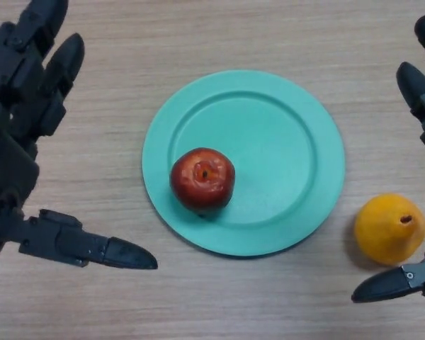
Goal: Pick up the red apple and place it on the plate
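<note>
One glossy red apple [202,178] sits stem-up on the round teal-green plastic plate [283,120], resting on the left part of its flat well, close to the inner rim, with no hand touching it. Judged from how things lie, the placing looks already done, and what remains is only for the arms to draw clear without nudging the fruit, which could roll on the smooth plate. Off the plate's right edge, apart from it, a yellow-orange pear-shaped fruit [390,228] lies on the pale wood-grain table [219,35]. The left hand [28,134] stands well left of the plate, spread wide, fingers stretched up and thumb pointing toward the plate's lower edge, holding nothing. The right hand [419,99] shows only at the right border: two fingertips above and a thumb tip below the yellow fruit, apart and empty, so it reads as wide too. Both palms and wrists are largely cut off by the borders.
</note>
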Action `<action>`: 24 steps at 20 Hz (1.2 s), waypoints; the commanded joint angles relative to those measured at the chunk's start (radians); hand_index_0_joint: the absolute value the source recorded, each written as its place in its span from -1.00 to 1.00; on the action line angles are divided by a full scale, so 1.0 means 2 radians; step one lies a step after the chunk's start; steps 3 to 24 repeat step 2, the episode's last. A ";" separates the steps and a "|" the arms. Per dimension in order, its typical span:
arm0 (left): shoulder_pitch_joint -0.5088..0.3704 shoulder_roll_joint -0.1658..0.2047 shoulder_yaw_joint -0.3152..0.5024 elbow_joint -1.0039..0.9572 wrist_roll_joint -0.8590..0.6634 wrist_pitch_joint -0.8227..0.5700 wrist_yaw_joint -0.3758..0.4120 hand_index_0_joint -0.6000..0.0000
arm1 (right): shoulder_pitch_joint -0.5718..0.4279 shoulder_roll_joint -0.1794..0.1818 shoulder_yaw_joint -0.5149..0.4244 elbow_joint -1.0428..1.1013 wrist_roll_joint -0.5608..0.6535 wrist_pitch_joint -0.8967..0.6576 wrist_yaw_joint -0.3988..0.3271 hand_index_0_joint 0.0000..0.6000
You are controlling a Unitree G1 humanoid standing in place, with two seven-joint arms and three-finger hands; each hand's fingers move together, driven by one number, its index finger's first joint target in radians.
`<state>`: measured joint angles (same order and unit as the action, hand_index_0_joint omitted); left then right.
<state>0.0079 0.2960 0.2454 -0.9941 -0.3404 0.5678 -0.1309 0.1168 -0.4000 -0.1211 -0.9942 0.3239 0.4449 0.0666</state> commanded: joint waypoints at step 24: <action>-0.008 0.022 0.040 -0.026 -0.011 -0.047 0.024 1.00 | 0.003 -0.015 -0.015 -0.026 0.007 -0.087 -0.011 -1.00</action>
